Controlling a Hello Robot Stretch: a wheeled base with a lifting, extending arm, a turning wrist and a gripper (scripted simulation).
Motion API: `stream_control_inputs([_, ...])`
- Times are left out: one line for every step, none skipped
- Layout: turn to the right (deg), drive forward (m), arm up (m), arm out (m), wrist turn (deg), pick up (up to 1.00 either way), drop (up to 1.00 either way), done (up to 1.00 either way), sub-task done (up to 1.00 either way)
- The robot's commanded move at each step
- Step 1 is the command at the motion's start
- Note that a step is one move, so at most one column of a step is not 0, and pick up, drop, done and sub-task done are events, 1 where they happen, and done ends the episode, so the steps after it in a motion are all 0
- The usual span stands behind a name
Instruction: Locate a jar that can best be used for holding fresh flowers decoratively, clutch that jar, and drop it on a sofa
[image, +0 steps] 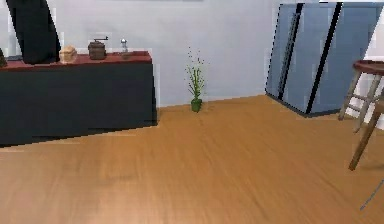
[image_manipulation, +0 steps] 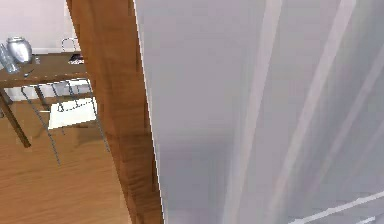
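Wooden floor runs to a dark table; small kitchen items line its back edge, likely for display; claw state cannot be told

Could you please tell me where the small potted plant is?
In the forward view, the potted plant stands on the floor by the pale wall, just right of the dark sideboard and well left of the blue-grey cabinet.
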Motion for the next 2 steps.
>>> stream_control_inputs([-6.0, 0.00, 0.00, 0.00, 0.0, 0.00, 0.00, 0.00, 0.00])
stream_control_inputs([0.0, 0.05, 0.00, 0.00, 0.0, 0.00, 0.00, 0.00, 0.00])
